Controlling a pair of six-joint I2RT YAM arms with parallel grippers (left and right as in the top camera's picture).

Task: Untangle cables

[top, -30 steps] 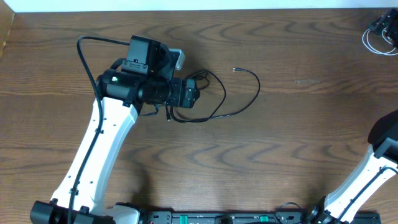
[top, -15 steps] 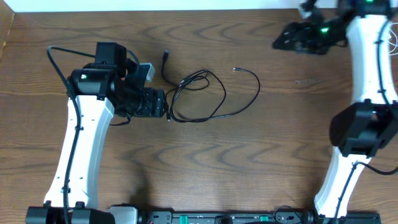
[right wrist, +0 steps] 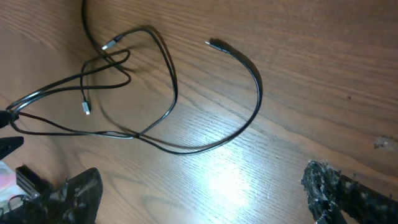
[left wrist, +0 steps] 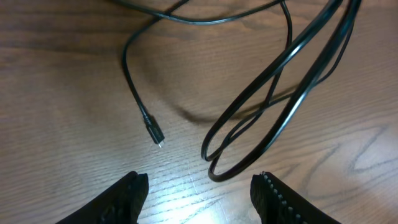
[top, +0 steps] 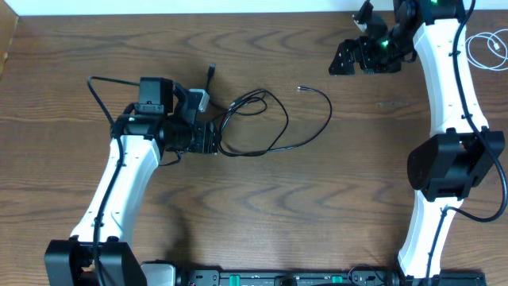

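1. Table [top: 262, 238]: bare wood around the work. Nothing lies between either arm and the tangle.
2. Right arm [top: 452, 87]: a second ago its gripper was at the far right corner, and it has now moved inward along the far side. The right gripper [top: 343, 62] hangs beyond the tangle, well apart from it, jaws spread wide and empty.
3. Left arm [top: 127, 183]: it has backed off the bundle it covered a second ago. The left gripper [left wrist: 200, 190] hangs well above the table at the loop's left end, fingers apart, with the loop's tip just at their mouth. Nothing is clamped.
4. Black cable [right wrist: 259, 93]: mid-table and now mostly exposed, with several loops crossing each other. Judgement: a pinch on the left loop looks like the next move, and the crossings are the only obstacle.
5. White cable [top: 486, 46]: far right corner, behind the right arm and well apart from the black one.
6. Plug ends: one [top: 300, 89] lies free at the right, and another [left wrist: 155, 134] lies just ahead of the left fingers.
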